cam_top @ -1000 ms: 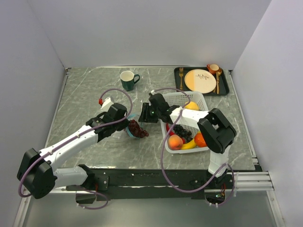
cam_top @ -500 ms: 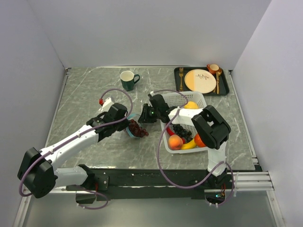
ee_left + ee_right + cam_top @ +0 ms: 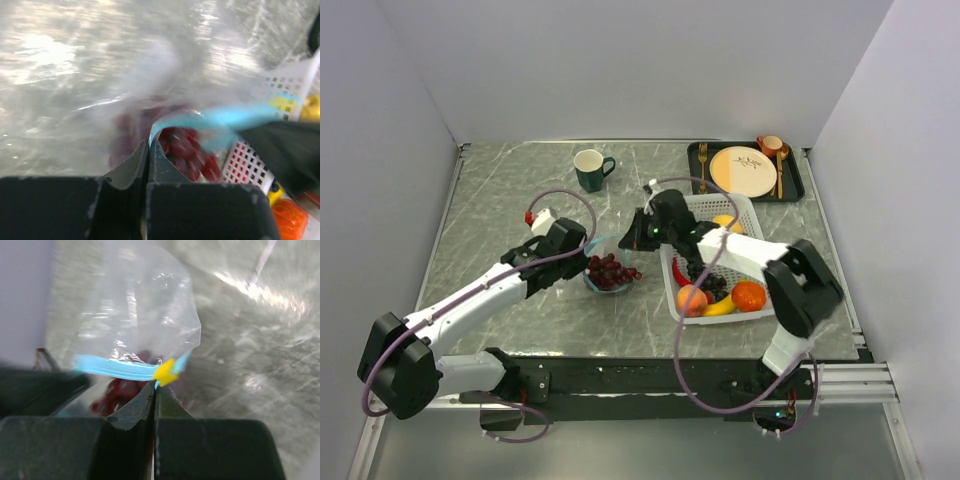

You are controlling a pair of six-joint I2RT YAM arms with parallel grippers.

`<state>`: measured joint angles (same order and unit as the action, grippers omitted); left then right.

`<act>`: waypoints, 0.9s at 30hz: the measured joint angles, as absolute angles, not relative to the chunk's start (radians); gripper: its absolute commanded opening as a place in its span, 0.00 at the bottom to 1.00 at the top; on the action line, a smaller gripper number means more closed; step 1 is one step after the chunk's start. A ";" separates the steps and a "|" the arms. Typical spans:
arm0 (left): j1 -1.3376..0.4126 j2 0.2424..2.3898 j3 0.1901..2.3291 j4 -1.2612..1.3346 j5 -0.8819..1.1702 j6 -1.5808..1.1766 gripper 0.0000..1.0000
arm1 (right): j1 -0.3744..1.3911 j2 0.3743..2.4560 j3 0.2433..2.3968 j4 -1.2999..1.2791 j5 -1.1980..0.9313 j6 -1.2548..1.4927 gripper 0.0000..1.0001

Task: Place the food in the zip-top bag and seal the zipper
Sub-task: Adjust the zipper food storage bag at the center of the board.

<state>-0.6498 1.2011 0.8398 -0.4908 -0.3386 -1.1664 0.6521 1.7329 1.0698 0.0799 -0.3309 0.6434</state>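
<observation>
The left gripper (image 3: 149, 146) pinches the narrow teal plastic zipper strip (image 3: 220, 119), jaws pressed together. The strip's long axis runs left to right between both grippers. The thin clear plastic zip-top bag (image 3: 140, 310) rests on the grey marbled table (image 3: 500, 200), holding a dark red grape bunch (image 3: 610, 271). The right gripper (image 3: 154, 386) pinches the strip beside its yellow slider (image 3: 165, 372).

Robot lab test cell, not a home. Plain white walls (image 3: 620, 60) box in a marble-look table (image 3: 500, 200) on left, far & right. Left arm (image 3: 470, 300) & right arm (image 3: 750, 250) bolted at near edge, w/ loose cables (image 3: 672, 340). Staged props: mug (image 3: 590, 169) far centre, tray (image 3: 795, 185) w/ plate (image 3: 743, 170) far right, basket (image 3: 695, 205) of toy fruit (image 3: 748, 295) at right.
</observation>
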 measured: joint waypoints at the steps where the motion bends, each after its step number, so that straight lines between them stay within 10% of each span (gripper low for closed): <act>1: -0.641 1.199 0.840 -0.499 -0.339 -1.167 0.01 | 0.652 1.689 1.071 0.065 -0.327 0.636 0.00; 27: -0.580 0.952 1.206 -0.734 -0.339 -1.127 0.01 | 0.667 1.767 1.684 -0.551 -0.394 0.397 0.05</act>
<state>-0.5797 0.9524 1.2064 -0.7338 -0.3393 -1.1275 0.6670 1.7668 1.6844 -0.5510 -0.3943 0.3965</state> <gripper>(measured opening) 0.040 0.036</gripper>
